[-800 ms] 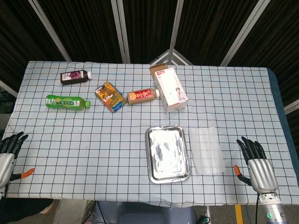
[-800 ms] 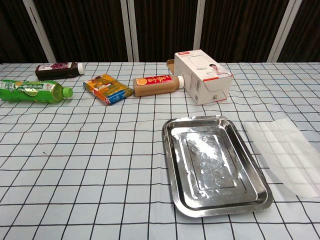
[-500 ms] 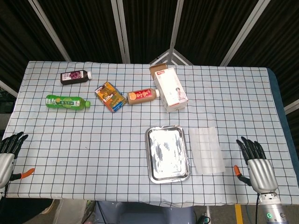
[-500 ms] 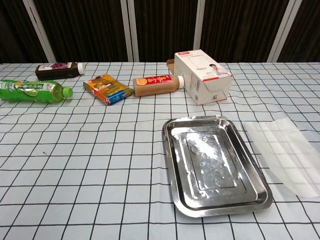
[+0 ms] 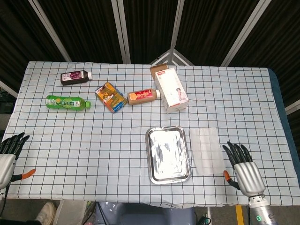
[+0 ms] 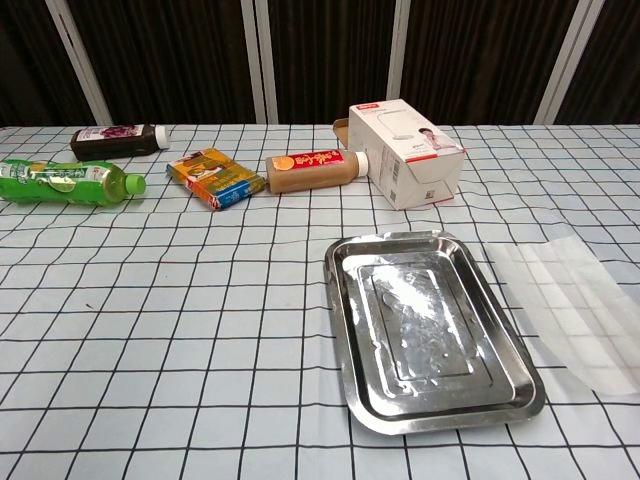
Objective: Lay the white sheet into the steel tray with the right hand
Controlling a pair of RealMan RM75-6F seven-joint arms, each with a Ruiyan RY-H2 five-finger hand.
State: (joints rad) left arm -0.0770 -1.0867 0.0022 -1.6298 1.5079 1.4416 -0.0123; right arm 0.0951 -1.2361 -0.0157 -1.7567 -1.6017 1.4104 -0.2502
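White sheet lies flat on the counter, just right of the steel tray, lower centre. Right robot hand at lower right, fingers spread, grasping nothing; left robot hand at lower left edge likewise. Bottle and box labels unreadable.

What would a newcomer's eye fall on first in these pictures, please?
Probably the shiny steel tray near the front middle of the checked table, with the pale white sheet lying flat just to its right. Next, the right robot hand, fingers spread, sits beside the sheet's near corner. Bottles and boxes line the far side.
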